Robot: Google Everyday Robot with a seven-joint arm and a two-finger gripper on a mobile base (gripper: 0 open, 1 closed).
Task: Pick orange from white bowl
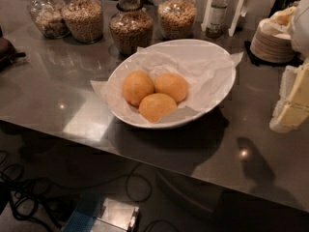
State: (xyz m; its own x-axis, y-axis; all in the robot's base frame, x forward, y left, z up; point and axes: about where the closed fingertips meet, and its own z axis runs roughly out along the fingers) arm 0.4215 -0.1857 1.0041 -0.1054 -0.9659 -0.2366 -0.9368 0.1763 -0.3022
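We see three oranges [157, 106] clustered and touching on crumpled paper in the white bowl [203, 112], mid-bench [58, 91], in front of the jars [130, 30]. Each looks nearly round, so we can tell no long axis or heading. Our tool [293, 100] hangs at the right edge, apart from the bowl; it is spread wide.

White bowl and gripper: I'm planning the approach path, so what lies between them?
Only bare grey countertop lies between the gripper, at the right edge, and the white bowl, as the camera view shows.
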